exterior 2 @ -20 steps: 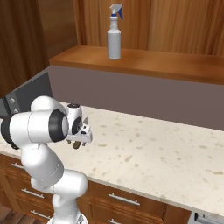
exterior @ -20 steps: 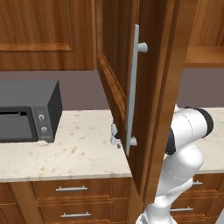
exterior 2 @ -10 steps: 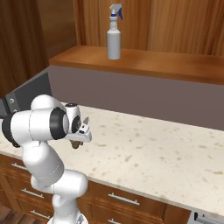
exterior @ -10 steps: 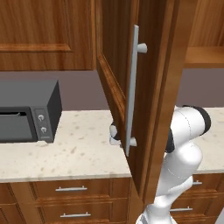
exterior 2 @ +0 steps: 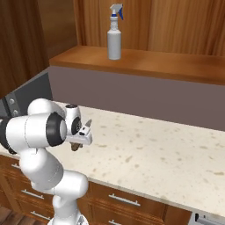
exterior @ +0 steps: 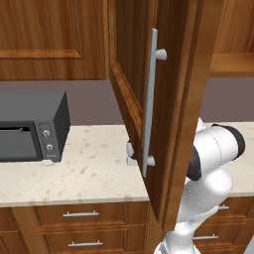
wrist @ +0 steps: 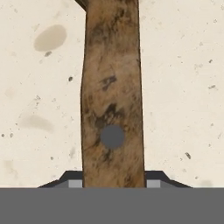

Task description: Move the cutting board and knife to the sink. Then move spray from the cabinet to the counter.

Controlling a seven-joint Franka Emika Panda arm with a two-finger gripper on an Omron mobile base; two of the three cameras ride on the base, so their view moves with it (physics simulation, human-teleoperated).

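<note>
The knife's brown wooden handle (wrist: 112,96) runs up the middle of the hand view, over the speckled beige counter (wrist: 183,87). My gripper (wrist: 113,178) has both fingertips pressed against the handle's sides, shut on it. In the right base view the gripper (exterior 2: 80,141) hangs low over the counter (exterior 2: 154,154) with a brown bit of the knife (exterior 2: 76,147) under it. The white spray (exterior 2: 114,36) stands upright on the cabinet shelf (exterior 2: 145,61), far above the gripper. The cutting board and the sink are out of view.
The cabinet door (exterior: 171,109) stands swung open with its long silver bar handle (exterior: 150,99), just in front of my arm. A dark grey oven (exterior: 30,129) sits on the counter to the left. Brown drawers (exterior: 79,214) run below the counter edge.
The fingers have closed in from wide open onto the knife handle. The arm and the base have hardly moved.
</note>
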